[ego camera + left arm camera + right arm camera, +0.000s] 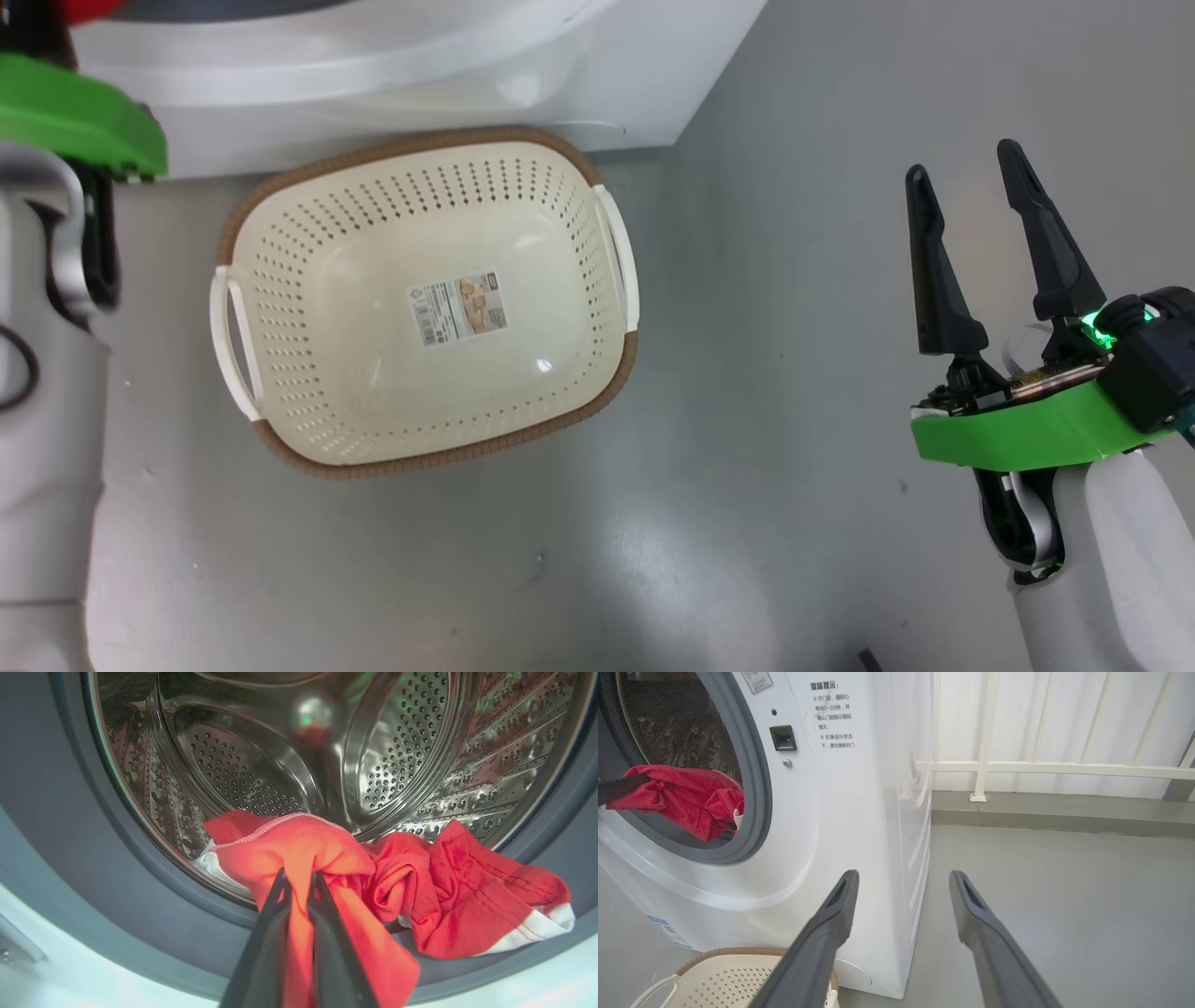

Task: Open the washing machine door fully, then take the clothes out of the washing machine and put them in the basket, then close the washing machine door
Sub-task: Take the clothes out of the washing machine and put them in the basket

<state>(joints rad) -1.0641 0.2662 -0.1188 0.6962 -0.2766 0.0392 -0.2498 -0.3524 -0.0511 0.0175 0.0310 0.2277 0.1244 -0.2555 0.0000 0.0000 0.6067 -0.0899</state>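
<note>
Left wrist view: left tool [299,875] at the washing machine [233,765] mouth pinches the clothes [444,891]; right wrist view: right tool [963,161] gapes.

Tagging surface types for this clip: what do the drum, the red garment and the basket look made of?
Drum: polished metal, probably stainless steel, with mirror-like reflections and punched holes.
Garment: soft matte fabric with folds, stitched seams and white trim; the fibre can't be told.
Basket: cream plastic, slightly glossy, with moulded holes. Its brown rim looks woven and may be moulded plastic too.
</note>
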